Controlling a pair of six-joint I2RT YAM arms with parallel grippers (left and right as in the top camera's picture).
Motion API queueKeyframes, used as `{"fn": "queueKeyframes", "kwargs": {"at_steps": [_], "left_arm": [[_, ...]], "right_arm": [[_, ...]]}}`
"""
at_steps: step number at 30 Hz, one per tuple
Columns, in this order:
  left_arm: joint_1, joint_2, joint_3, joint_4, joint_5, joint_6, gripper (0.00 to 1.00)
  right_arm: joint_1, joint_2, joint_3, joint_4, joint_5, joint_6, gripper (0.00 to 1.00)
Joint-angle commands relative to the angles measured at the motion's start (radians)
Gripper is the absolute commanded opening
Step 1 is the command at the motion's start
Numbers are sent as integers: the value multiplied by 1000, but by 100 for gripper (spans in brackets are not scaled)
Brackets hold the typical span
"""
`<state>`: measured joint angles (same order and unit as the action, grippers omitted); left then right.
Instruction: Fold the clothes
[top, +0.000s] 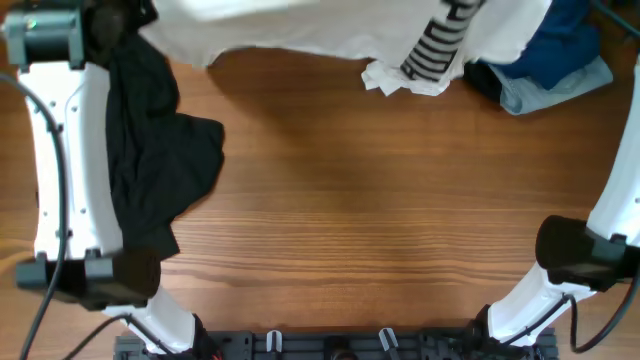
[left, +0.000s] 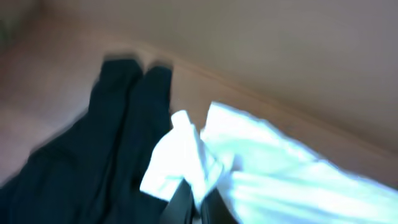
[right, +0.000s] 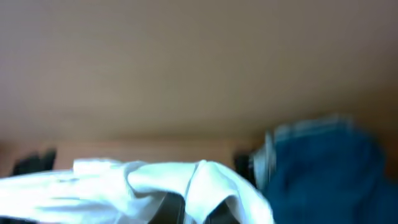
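The white T-shirt (top: 300, 25) hangs stretched along the far edge of the table, with its black stripe print (top: 440, 45) showing at the right. In the left wrist view my left gripper (left: 196, 208) is shut on a bunched edge of the white shirt (left: 280, 174). In the right wrist view my right gripper (right: 189, 214) is shut on a fold of the white shirt (right: 155, 177). Both wrist views are blurred. In the overhead view both grippers are past the top edge.
A black garment (top: 150, 150) lies crumpled at the left beside my left arm; it also shows in the left wrist view (left: 93, 162). A blue garment (top: 555, 50) lies at the far right, also in the right wrist view (right: 323, 168). The wooden table (top: 350, 220) shows bare wood.
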<state>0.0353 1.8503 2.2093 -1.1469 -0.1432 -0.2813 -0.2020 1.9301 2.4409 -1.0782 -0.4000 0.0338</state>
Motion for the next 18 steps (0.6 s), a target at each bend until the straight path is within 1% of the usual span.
{"fn": "queueKeyframes", "kwargs": {"at_steps": [1, 6, 11, 14, 18], "left_arm": [[16, 45, 1, -124, -11, 16, 4], [16, 2, 2, -179, 11, 16, 4], [15, -123, 2, -126, 19, 16, 4], [15, -233, 2, -79, 19, 16, 4], [12, -400, 2, -37, 19, 16, 4]], "right_arm": [[-12, -2, -53, -49, -5, -60, 4], [-12, -39, -51, -89, -50, -60, 4], [-14, -150, -9, -75, -45, -69, 4], [-15, -270, 1, -60, -9, -67, 4], [-15, -448, 1, -67, 90, -57, 4]]}}
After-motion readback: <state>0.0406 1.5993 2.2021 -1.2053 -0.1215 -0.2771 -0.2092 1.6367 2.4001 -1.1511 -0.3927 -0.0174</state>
